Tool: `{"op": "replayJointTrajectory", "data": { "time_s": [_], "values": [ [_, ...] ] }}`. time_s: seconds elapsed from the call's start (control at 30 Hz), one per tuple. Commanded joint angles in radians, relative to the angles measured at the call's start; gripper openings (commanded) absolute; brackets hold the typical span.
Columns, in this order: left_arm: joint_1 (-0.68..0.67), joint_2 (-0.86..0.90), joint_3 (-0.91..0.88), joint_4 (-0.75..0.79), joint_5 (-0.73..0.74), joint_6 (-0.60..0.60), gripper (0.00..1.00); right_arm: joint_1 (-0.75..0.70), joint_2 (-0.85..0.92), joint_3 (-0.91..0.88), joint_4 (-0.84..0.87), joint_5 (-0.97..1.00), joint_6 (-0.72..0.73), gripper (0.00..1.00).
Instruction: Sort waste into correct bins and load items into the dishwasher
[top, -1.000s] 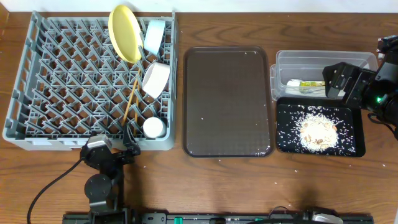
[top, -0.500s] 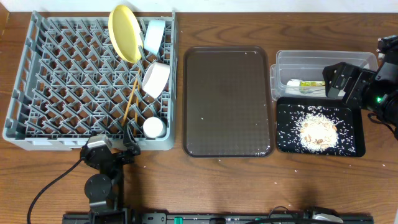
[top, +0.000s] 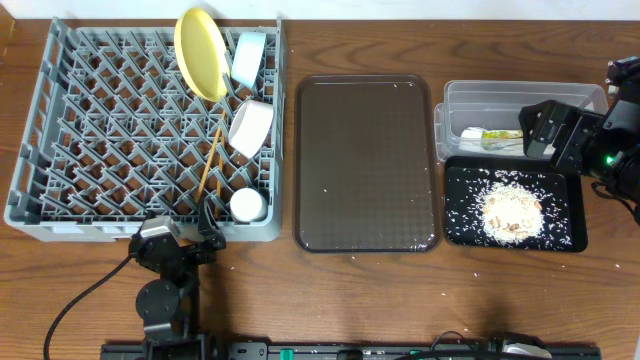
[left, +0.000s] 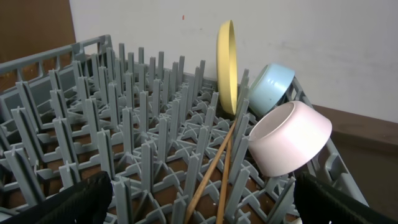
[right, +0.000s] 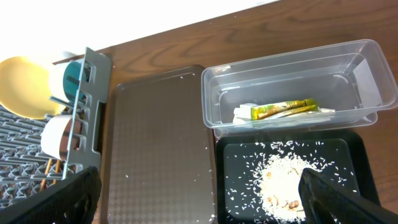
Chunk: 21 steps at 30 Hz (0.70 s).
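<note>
Over on the left, along the right side of the grey dish rack: yellow plate on edge, light blue bowl just beside it, white bowl tilted nearer, 2 chopsticks slanting between pegs, white cup at the near edge. Off right, clear tub with crumpled napkin and green-and-yellow wrapper inside; just beside it, black tray heaped with rice scraps. Between rack and bins, brown tray, a few grains on it. Left gripper at the rack's near edge, fingers spread wide, nothing held. Right gripper above the tub, likewise released, empty.
</note>
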Motion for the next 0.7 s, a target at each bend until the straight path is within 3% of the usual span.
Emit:
{"op": "replayJointTrajectory", "data": {
  "time_s": [0.0, 0.17, 0.4, 0.5, 0.67],
  "values": [
    [0.003, -0.004, -0.014, -0.044, -0.012, 0.013, 0.93, -0.008, -0.001, 0.004, 0.000, 0.002, -0.010, 0.99],
    [0.003, -0.004, -0.014, -0.044, -0.012, 0.013, 0.93, -0.008, -0.001, 0.004, -0.003, 0.005, -0.026, 0.99],
    [0.003, -0.004, -0.014, -0.044, -0.012, 0.013, 0.93, 0.019, -0.012, -0.068, 0.052, 0.001, -0.185, 0.99],
    [0.003, -0.004, -0.014, -0.044, -0.012, 0.013, 0.93, 0.060, -0.082, -0.216, 0.198, -0.002, -0.262, 0.99],
    [0.003, -0.004, -0.014, -0.044, -0.012, 0.013, 0.93, 0.127, -0.265, -0.605, 0.582, -0.002, -0.313, 0.99]
  ]
}}
